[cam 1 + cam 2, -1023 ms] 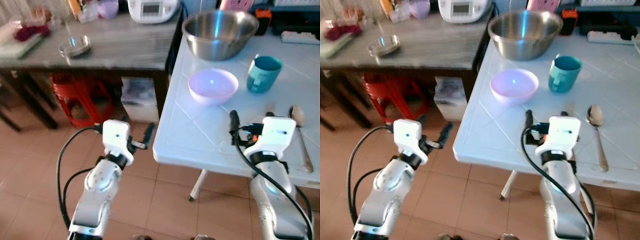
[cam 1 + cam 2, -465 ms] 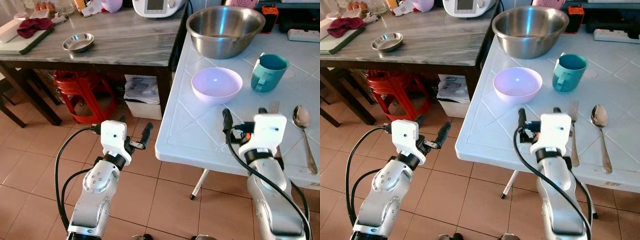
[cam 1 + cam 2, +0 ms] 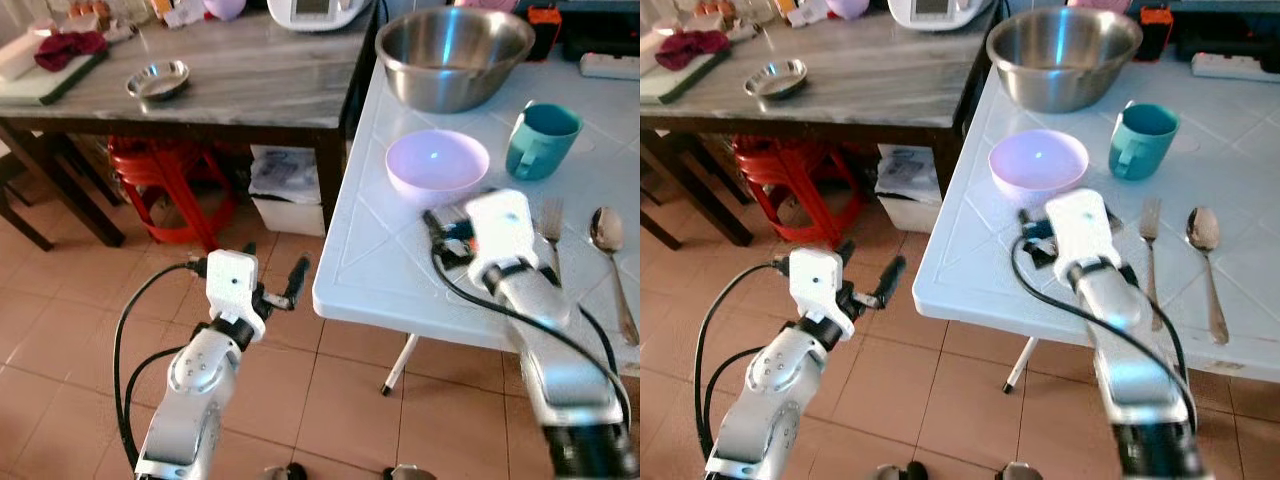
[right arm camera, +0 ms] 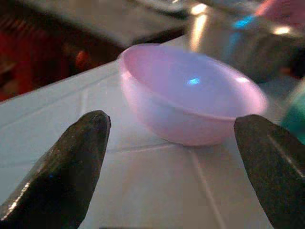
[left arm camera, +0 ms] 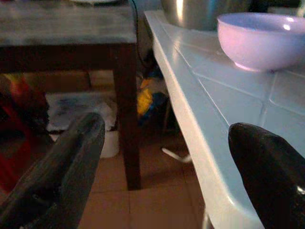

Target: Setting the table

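Now the right tool, fingers spread wide and empty, faces the pink bowl near the tabletop's left edge, where a misjudged grip could shove it off.

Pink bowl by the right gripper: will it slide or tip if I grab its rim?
The pink bowl looks glossy and thin-walled, so probably light and somewhat slippery. It narrows toward its base, so pushing the rim may tip it. On the smooth white table it would likely slide. The right gripper is open before it.
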`<state>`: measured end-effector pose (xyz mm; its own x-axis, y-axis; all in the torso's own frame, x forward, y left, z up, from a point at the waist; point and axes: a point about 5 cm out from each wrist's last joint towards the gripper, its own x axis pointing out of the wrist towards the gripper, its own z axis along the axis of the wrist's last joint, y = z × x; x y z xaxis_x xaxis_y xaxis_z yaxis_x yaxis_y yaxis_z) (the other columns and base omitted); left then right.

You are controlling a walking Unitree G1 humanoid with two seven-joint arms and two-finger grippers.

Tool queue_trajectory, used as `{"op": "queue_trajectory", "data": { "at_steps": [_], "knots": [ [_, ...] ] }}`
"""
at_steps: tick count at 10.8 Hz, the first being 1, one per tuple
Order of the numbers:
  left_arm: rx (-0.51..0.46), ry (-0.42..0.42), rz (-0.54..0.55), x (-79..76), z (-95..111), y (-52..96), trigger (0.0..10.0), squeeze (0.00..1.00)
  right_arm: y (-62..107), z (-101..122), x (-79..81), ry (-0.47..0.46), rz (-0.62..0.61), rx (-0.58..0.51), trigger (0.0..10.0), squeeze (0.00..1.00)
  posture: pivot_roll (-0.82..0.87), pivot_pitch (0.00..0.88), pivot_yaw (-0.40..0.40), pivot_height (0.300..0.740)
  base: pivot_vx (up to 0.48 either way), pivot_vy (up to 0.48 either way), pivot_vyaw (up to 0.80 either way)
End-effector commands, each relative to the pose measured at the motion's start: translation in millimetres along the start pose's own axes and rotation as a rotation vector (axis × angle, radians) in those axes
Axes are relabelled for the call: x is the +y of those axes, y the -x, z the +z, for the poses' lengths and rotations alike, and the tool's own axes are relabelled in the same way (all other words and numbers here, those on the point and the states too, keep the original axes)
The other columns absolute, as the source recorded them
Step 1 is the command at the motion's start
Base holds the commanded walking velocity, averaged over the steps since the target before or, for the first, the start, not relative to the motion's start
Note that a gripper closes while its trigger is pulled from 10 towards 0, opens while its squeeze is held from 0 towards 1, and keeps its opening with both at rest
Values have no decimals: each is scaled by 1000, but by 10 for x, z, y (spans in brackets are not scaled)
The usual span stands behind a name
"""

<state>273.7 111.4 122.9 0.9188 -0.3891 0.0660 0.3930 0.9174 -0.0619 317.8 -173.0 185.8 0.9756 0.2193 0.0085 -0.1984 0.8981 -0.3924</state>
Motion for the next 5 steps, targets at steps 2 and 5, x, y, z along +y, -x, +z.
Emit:
{"op": "queue_trajectory", "data": {
  "at_steps": [2,5],
  "knots": [
    [-4,-2,-33,-2,26,44,10000,0,-108,43,21,48,90,20,10000,0,-128,202,110,740,0,0,0],
    [5,-3,-47,-12,19,73,10000,0,-363,258,-56,145,213,20,10000,0,-125,203,113,740,0,0,0]
  ]
}}
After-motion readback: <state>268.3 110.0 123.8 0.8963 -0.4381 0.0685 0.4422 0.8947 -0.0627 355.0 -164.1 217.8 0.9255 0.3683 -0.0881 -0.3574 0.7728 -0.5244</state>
